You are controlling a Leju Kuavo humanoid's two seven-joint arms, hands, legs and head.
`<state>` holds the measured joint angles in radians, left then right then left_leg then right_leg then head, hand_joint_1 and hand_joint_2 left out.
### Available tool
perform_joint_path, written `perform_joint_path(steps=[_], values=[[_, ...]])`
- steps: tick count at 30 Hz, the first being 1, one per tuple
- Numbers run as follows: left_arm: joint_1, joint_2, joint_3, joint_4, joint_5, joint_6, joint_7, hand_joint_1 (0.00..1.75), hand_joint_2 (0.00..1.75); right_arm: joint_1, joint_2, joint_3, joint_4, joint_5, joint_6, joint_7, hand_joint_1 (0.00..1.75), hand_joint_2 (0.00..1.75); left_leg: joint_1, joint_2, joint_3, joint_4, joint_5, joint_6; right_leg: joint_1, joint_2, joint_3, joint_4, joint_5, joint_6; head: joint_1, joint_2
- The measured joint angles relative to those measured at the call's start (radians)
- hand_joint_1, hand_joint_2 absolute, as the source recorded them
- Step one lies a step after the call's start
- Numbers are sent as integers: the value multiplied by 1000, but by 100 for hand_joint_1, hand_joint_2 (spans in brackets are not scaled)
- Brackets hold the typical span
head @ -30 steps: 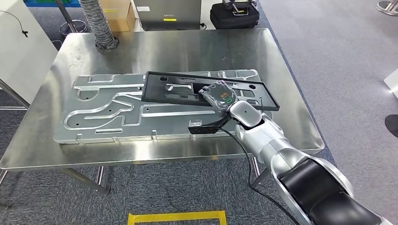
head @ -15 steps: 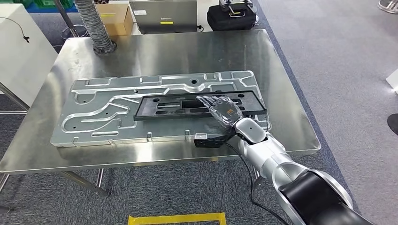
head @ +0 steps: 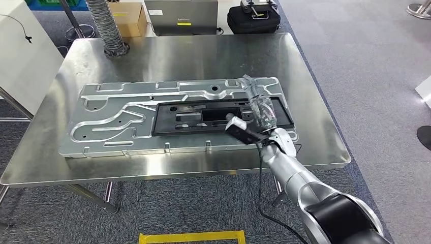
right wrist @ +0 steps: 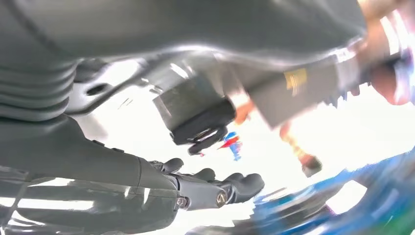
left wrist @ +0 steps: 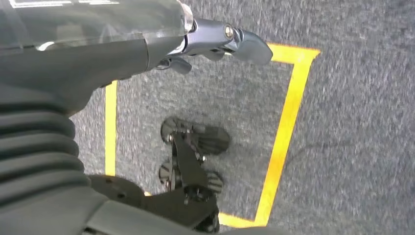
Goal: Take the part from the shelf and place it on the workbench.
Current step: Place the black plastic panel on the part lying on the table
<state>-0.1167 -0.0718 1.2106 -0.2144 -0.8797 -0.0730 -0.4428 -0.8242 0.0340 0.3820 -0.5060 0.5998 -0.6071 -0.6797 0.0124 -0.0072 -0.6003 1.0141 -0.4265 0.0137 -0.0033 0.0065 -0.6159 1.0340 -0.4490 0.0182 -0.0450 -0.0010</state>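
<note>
A rectangular stainless-steel counter (head: 203,56) is seen from the head view, standing on grey carpet. On it a large silver aluminium plate with milled channels and cut-outs (head: 127,117) is laid flat, its long axis running left to right. On the right half of that plate lies the long flat black rectangular frame part with slots (head: 213,116), flat on its face (its long axis parallel to the plate's, tilted only slightly), one short end pointing toward the counter's right edge and the other toward the plate's middle.

The right hand (head: 257,108) is raised over the part's right end, its fingers spread apart and pointing away from the robot; whether they touch the part cannot be told. The right wrist view is blurred and washed out, but there the dark fingers (right wrist: 235,185) are seen apart with nothing between them.

In the left wrist view, the left hand (left wrist: 220,44) is shown hanging above the carpet, its fingers extended and holding nothing, over a yellow taped rectangle on the floor (left wrist: 288,122). Over the counter's far left corner a grey ribbed hose (head: 108,28) comes down, and beyond the far edge a laptop (head: 181,15) and a black bag (head: 253,16) are seen.
</note>
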Motion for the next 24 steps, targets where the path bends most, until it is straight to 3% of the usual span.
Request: perform_joint_path(steps=[2, 4, 5, 6, 7, 9, 11, 14, 16, 19, 20, 21, 22, 24], values=[[-1, -1, 0, 0, -1, 1, 5, 0, 0, 36, -21, -2, -167, -183, 1, -8, 0, 0, 1, 1, 0, -4, 3, 9, -2, -1, -40, 93, -58, 6, 0, 0], [-1, -1, 0, 0, 3, 4, 11, 0, 0, 87, -47, -11, -374, -272, -7, -8, 0, 0, 0, 1, -1, -3, 2, 13, -3, -1, -99, 227, -120, 9, 0, 0], [1, -1, 0, 0, 7, 7, 13, 0, 0, 113, -61, -23, -486, -286, -11, -3, 0, 0, -1, 0, -1, -1, 1, 14, -4, -1, -116, 264, -127, 10, 0, 0], [5, -1, 0, 0, 13, 9, 15, 0, 0, 135, -73, -41, -608, -292, -12, 3, 0, 0, -1, -1, 0, 1, -1, 14, -4, -2, -116, 263, -115, 10, 0, 0], [8, -1, 2, 0, 20, 11, 15, 0, 0, 154, -84, -62, -725, -296, -8, 12, 0, 0, -1, -1, 1, 3, -3, 12, -4, -2, -96, 223, -85, 8, 0, 0], [13, -2, 7, 0, 35, 14, 14, 0, 0, 180, -103, -108, -938, -312, 9, 20, 0, 0, -2, -2, 3, 6, -8, 8, -2, -3, -28, 84, -18, 3, 0, 0], [16, -3, 14, 0, 49, 12, 10, 0, 0, 224, -118, -157, -1115, -331, 22, 12, 0, 0, -3, -5, 4, 7, -11, 1, 3, -5, 13, -4, 6, -5, 0, 0], [24, -6, 27, 0, 66, 5, -1, 0, 0, 333, -129, -245, -1336, -346, 6, -9, 0, 0, -3, -7, 8, 4, -14, -13, 5, -6, 21, -23, 5, -18, 0, 0], [25, -7, 37, 0, 73, 0, -8, 0, 0, 418, -129, -305, -1434, -347, -26, -15, 0, 0, -3, -4, -3, 39, -44, -22, -1, -9, 30, -32, 7, -29, 0, 0], [27, -10, 43, 0, 75, -3, -15, 0, 0, 552, -129, -389, -1529, -354, -63, -17, 0, 0, 0, 0, -74, 216, -143, -30, -2, -15, 36, -36, 9, -38, 0, 0], [28, -10, 45, 0, 75, -3, -15, 0, 0, 587, -129, -411, -1547, -360, -68, -17, 0, 0, 1, 0, -94, 265, -163, -32, -2, -16, 35, -35, 10, -38, 0, 0], [29, -10, 46, 0, 75, -3, -16, 0, 0, 615, -130, -430, -1559, -366, -72, -17, 0, 0, 1, 0, -99, 284, -166, -33, -2, -14, 33, -34, 11, -38, 0, 0], [29, -11, 48, 0, 75, -3, -16, 0, 0, 644, -130, -449, -1565, -372, -74, -17, 0, 0, 1, 1, -84, 266, -150, -32, -2, -12, 33, -34, 11, -38, 0, 0], [26, -11, 50, 0, 76, -3, -14, 0, 0, 727, -131, -498, -1569, -382, -79, -17, 0, 0, 0, 0, -9, 136, -89, -26, -1, -12, 34, -32, 11, -33, 0, 0]])
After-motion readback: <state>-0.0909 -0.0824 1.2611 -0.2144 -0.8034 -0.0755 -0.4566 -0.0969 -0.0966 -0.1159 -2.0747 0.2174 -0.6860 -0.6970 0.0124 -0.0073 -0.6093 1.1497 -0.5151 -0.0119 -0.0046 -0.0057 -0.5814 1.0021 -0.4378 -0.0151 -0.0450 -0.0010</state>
